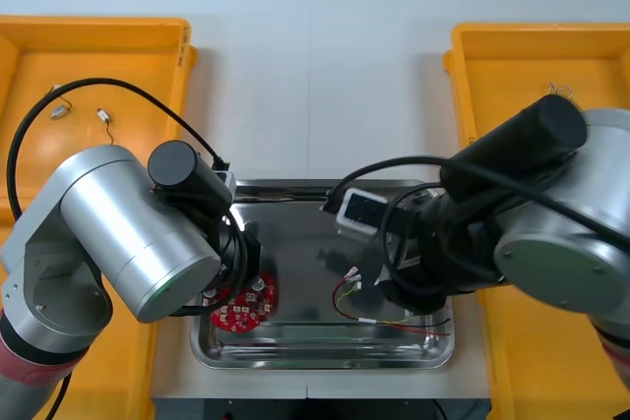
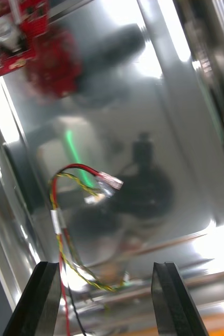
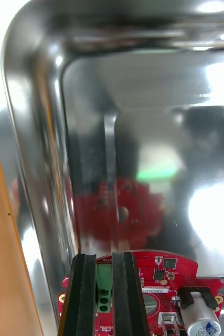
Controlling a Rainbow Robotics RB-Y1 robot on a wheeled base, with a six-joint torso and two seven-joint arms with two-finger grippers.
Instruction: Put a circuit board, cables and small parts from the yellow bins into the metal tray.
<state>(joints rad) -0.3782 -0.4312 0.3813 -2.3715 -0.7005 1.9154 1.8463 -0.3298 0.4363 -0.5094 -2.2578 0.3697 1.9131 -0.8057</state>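
Note:
The metal tray [image 1: 325, 187] sits at the table's near middle. My left gripper [image 1: 236, 280] is over the tray's left part. In the left wrist view this gripper [image 3: 104, 262] is shut on the green connector of a round red circuit board [image 3: 164, 273], just above the shiny tray floor [image 3: 143, 105]. The board [image 1: 243, 304] is by the tray's left wall. My right gripper [image 1: 386, 282] hangs over the tray's right part. In the right wrist view it [image 2: 105, 268] is open, with a red and yellow cable [image 2: 59, 215] lying on the tray floor beside one finger. The cable [image 1: 366, 310] rests in the tray's right half.
Yellow bins stand at the left [image 1: 98, 36] and right [image 1: 532, 46] of the table. The left one holds small metal parts [image 1: 61, 112]; a bundle of thin wires lies in the right one. Both arms cover the near bins.

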